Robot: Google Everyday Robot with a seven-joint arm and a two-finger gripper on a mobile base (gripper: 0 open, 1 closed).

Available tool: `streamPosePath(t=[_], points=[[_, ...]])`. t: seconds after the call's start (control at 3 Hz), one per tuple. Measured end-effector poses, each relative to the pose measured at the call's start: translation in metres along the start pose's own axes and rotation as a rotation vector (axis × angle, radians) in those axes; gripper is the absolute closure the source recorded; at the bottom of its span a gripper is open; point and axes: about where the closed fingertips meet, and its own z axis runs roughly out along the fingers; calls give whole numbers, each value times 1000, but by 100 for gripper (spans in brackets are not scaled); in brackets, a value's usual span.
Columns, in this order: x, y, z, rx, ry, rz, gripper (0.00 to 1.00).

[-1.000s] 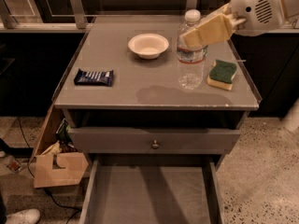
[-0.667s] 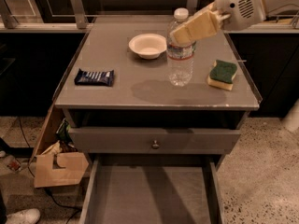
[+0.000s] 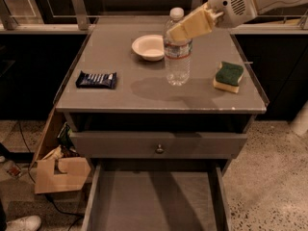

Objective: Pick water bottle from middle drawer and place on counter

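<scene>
Bottle (image 3: pixel 177 64) upright just above the counter (image 3: pixel 110 49), centre-right, its base not yet at the surface. Gripper (image 3: pixel 175 32), reaching in from the upper right, is clamped on the bottle's shoulder below the cap. Bowl (image 3: pixel 148 47) just left; sponge (image 3: pixel 228 76) right; snack bar (image 3: pixel 96 79) far left. Drawer (image 3: pixel 154 201) open below.

No lettering is legible on the water bottle (image 3: pixel 177 64) below the hand (image 3: pixel 185 29) or the snack wrapper (image 3: pixel 96 79).

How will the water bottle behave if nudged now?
Probably tippy: the water bottle is tall, narrow and upright, with the gripper clamped near its cap. Its clear ribbed walls likely flex. Toppled, it may roll across the counter.
</scene>
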Motion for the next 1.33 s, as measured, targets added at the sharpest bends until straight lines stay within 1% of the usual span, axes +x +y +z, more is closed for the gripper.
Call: streamPosePath(t=[0.33, 0.67, 1.0, 1.33], points=[[0, -3, 6, -46, -17, 13, 100], [-1, -9, 21, -126, -36, 30, 100], [-3, -15, 39, -184, -41, 35, 100], [-3, -15, 41, -185, -43, 36, 100]])
